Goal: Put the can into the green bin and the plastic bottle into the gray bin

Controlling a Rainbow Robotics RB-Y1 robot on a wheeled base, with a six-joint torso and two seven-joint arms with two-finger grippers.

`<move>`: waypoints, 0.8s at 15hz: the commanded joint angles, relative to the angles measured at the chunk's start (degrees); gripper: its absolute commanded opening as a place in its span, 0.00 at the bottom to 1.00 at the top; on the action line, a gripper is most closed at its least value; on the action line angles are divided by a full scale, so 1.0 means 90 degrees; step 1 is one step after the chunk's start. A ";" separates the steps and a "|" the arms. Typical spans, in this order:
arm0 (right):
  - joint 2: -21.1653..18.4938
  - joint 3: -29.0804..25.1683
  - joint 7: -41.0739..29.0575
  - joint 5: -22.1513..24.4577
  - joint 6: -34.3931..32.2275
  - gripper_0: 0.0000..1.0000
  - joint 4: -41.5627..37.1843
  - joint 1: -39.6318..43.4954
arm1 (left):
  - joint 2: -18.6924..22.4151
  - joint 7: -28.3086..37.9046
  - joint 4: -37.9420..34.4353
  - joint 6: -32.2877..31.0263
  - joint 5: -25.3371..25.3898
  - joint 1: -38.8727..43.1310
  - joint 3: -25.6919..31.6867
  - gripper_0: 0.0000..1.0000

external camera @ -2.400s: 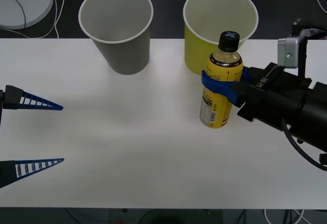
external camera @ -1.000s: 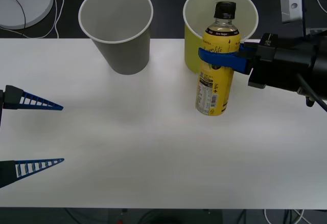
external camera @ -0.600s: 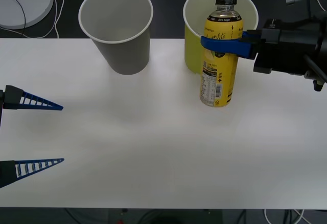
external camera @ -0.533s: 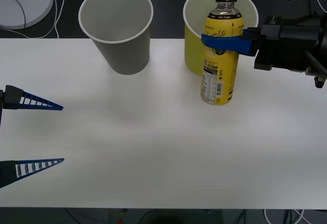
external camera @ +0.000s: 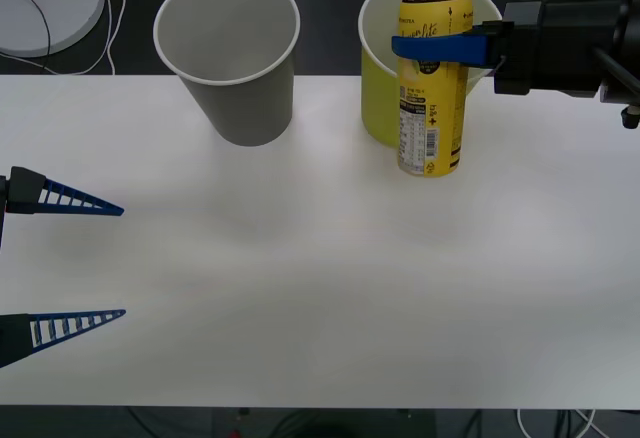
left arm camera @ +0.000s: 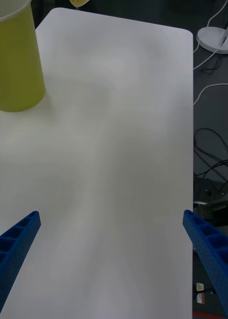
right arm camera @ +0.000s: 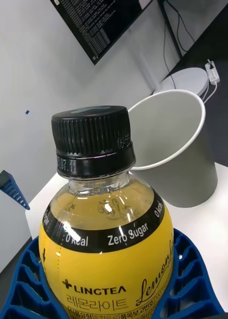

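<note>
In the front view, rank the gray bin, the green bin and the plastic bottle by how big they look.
1-2. gray bin and green bin: they look alike; the bottle hides part of the green one.
3. plastic bottle: narrowest, though lifted toward the camera in the right gripper.

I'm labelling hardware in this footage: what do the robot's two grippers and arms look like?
Both grippers have blue, ribbed, lattice-like fingers tapering to points. The left gripper shows two long wedge-shaped blue fingers on black mounts at the white table's edge. The right gripper sits on a bulky matte-black wrist housing, its blue fingers curved and honeycombed.
</note>
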 commanded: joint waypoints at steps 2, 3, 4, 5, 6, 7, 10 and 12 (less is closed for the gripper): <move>0.0049 0.0000 -0.0034 0.0017 -0.0621 0.00 0.0376 -0.0503 | 0.0000 0.0000 0.0000 0.0000 0.0000 0.0000 0.0000 1.00; 0.0059 0.0000 -0.0053 0.0007 -0.0768 0.00 0.0454 -0.0630 | 0.0000 0.0000 0.0000 0.0000 0.0000 0.0000 0.0000 1.00; 0.0098 0.0000 -0.0063 0.0017 -0.0865 0.00 0.0523 -0.0737 | 0.0000 0.0000 0.0000 0.0000 0.0000 0.0000 0.0000 1.00; 0.0117 0.0020 -0.0073 0.0037 -0.0924 0.00 0.0562 -0.0806 | 0.0000 0.0000 0.0000 0.0000 0.0000 0.0000 0.0000 1.00; 0.0156 0.0020 -0.0073 0.0076 -0.1060 0.00 0.0640 -0.0903 | 0.0000 0.0000 0.0000 0.0000 0.0000 0.0000 0.0000 1.00; 0.0215 0.0020 -0.0073 0.0115 -0.1246 0.00 0.0737 -0.1040 | 0.0000 0.0000 0.0000 0.0000 0.0000 0.0000 0.0000 1.00; 0.0400 0.0029 -0.0434 0.0408 -0.1529 0.00 0.0855 -0.1323 | 0.0000 0.0000 0.0000 0.0000 0.0000 0.0000 0.0000 1.00; 0.0596 0.0029 -0.1010 0.1023 -0.1861 0.00 0.0845 -0.1636 | 0.0000 0.0000 0.0000 0.0000 0.0000 0.0000 0.0000 1.00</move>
